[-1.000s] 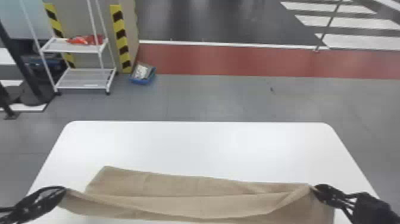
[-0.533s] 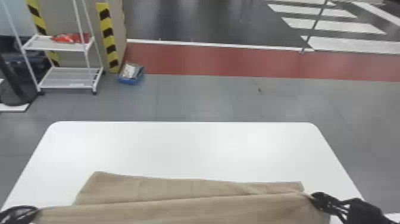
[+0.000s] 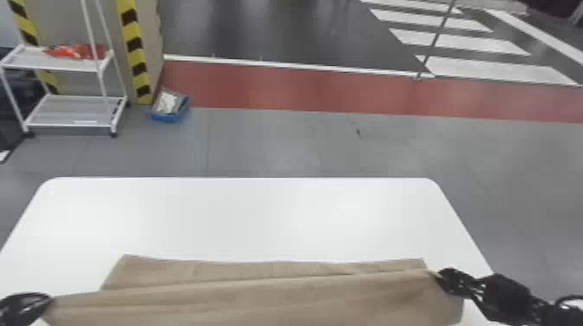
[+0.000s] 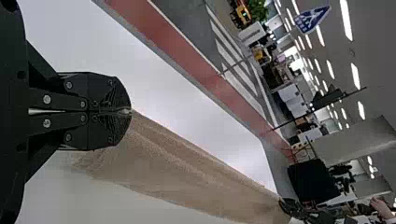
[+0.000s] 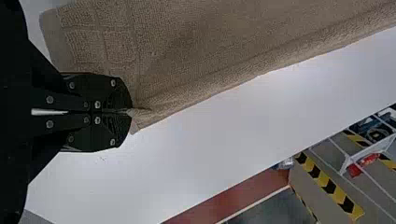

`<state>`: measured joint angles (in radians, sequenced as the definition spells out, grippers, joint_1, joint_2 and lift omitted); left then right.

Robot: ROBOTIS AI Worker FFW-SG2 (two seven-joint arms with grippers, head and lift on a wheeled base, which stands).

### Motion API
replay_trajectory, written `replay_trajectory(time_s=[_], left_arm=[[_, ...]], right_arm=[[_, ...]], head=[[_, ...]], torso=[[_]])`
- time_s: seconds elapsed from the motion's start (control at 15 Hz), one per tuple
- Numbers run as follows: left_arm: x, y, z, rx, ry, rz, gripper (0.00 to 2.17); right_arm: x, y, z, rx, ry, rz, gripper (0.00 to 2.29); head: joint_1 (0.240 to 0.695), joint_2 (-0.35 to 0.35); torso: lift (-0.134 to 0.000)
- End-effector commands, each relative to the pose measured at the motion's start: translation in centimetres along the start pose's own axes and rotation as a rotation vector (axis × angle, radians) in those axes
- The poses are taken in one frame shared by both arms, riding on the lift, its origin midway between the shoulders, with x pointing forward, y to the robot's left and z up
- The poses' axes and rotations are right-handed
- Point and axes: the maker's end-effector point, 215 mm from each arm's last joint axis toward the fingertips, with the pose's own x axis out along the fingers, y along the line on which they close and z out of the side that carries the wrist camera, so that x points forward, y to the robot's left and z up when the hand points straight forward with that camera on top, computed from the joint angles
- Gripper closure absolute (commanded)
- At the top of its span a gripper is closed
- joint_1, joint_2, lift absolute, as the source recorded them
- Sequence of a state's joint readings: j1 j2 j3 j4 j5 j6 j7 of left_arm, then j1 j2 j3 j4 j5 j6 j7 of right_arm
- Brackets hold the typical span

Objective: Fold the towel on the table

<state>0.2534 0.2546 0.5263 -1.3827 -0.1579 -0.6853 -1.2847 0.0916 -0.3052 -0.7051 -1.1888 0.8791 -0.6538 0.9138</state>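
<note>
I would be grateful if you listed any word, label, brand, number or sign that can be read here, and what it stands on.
No words or numbers can be read.
Blue sign overhead: white marks, too small to read.
Towel and white table: no print seen.

No legible text. In left wrist view, a blue sign (image 4: 311, 19) is showing a white symbol; its mount is remaining unclear.

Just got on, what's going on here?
The robot is folding the towel on the table. The left gripper and the right gripper each pinch it, with the upper layer stretched between them. A strip of towel shows beyond that layer, so the fold looks unfinished.
</note>
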Motion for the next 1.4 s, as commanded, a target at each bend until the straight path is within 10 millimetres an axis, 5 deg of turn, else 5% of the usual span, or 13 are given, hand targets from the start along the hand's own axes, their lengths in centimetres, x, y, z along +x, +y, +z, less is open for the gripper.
replay_trajectory(time_s=[0.0,0.4,0.87,1.33], left_arm=[[2.8,0.0,0.1,-0.016,0.014,-0.025,1.69],[9.5,0.4,-0.2,0.001,0.060,-0.088,1.69],[9.9,4.5,0.3,0.026,0.080,-0.039,1.69],[13.2,1.7,-2.1,0.111,0.203,-0.114,1.53]], right_arm=[[0.7,-0.6,0.1,0.011,0.013,0.005,1.96],[3.0,-0.4,1.6,0.007,0.006,0.034,1.96],[1.5,-3.0,-0.1,0.044,0.029,-0.038,1.96],[3.4,-2.8,0.1,0.080,0.033,-0.023,1.95]], head=[[0.695,-0.229],[0.695,-0.255],[0.695,-0.260],[0.695,-0.277]], torso=[[0.000],[0.000],[0.000],[0.000]])
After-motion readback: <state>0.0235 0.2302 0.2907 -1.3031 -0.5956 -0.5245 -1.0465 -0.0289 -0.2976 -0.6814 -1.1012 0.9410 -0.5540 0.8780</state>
